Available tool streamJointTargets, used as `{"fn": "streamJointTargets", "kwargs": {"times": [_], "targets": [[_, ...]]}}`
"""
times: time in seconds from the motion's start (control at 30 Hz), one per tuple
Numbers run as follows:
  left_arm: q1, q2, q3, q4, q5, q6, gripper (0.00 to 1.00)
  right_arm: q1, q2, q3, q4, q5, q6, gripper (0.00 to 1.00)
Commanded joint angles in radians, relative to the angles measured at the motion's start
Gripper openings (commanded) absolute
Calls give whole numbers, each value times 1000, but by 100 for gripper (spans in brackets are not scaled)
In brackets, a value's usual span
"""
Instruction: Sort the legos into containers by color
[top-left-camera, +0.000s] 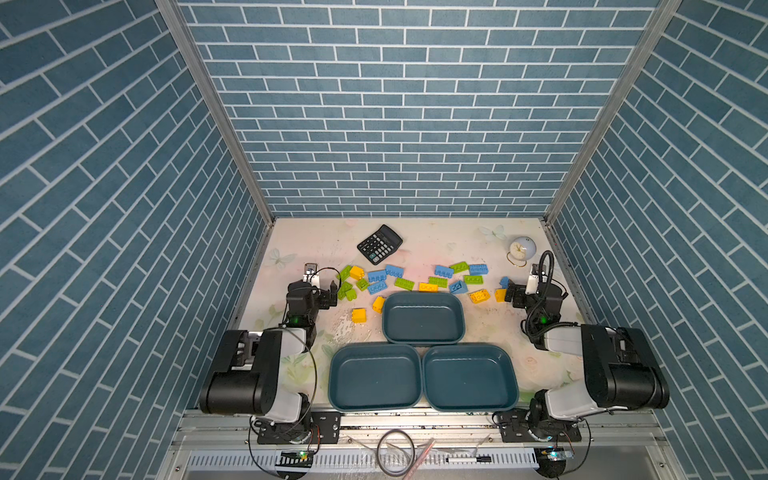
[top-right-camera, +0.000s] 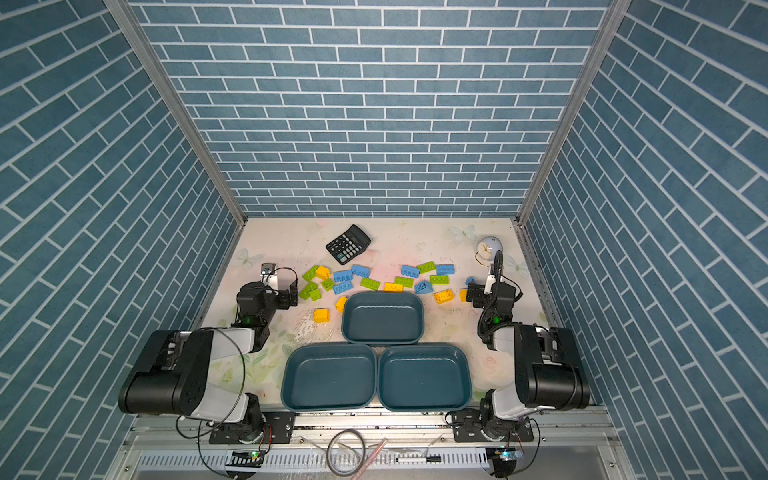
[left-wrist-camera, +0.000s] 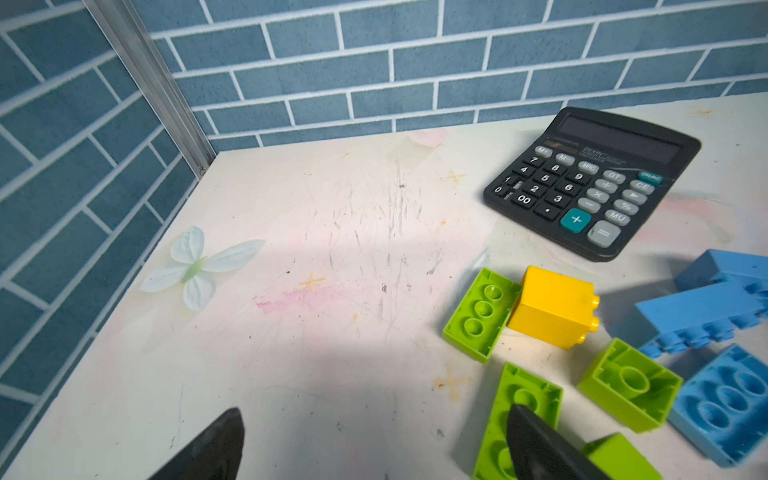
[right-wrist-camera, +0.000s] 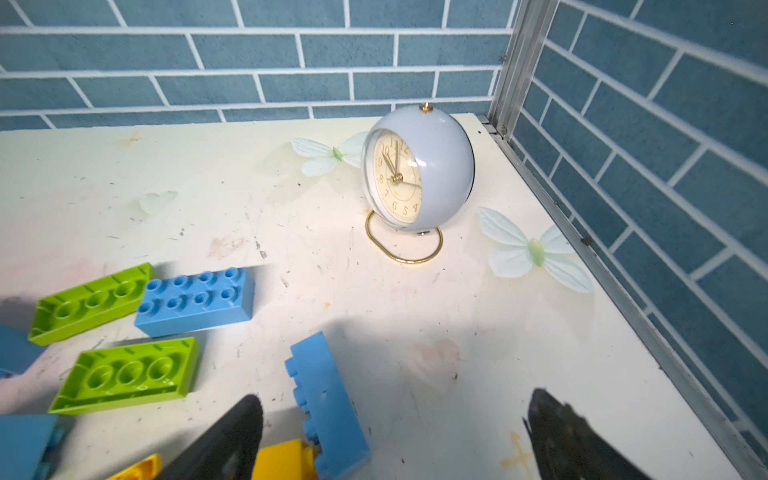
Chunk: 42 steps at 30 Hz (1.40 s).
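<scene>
Bright, even overhead light; soft shadows on the table (left-wrist-camera: 316, 386); glare on the clock (right-wrist-camera: 436, 166).

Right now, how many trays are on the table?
3. The far tray sits right by the bricks. The left tray and right tray lie side by side in front of it. All are empty; none seems hidden.

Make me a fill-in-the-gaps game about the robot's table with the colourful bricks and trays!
1. All three trays are ____.
2. The legos are green, blue and ____.
3. The black gadget with number keys is a ____.
4. The left pincer and the right pincer both stand ____, holding nothing.

Missing words: empty, yellow, calculator, open.
</scene>
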Motion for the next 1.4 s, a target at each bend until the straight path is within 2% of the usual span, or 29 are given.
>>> {"fn": "streamJointTargets", "kwargs": {"times": [0.0,0.13,0.27,0.37,0.47,0.53,0.67,0.9,1.03,1.17,1.37], "targets": [[5,-118,63,-146,42,19,100,-2,-120,22,-124,-89,-42,99],[2,-243,156,-396,87,11,100,-2,-265,62,-289,-182,-43,99],[-3,-282,298,-711,92,-28,100,-2,-369,113,-469,-305,-43,99],[-3,-250,431,-964,140,-45,100,0,-420,164,-611,-417,-38,99],[-3,-220,500,-1078,251,-32,100,9,-448,211,-724,-511,-36,99],[-3,-189,532,-1127,292,7,100,23,-456,239,-780,-580,-34,99],[-3,-52,645,-1293,326,135,100,92,-459,297,-885,-648,-27,99],[-3,186,796,-1335,291,273,99,246,-438,348,-939,-648,-7,99],[-3,352,923,-1363,256,333,93,311,-396,371,-944,-628,-6,99],[-7,474,1026,-1379,185,367,88,342,-373,388,-946,-611,-3,99],[-25,616,1136,-1399,180,388,81,352,-357,391,-967,-603,-10,99]]}}
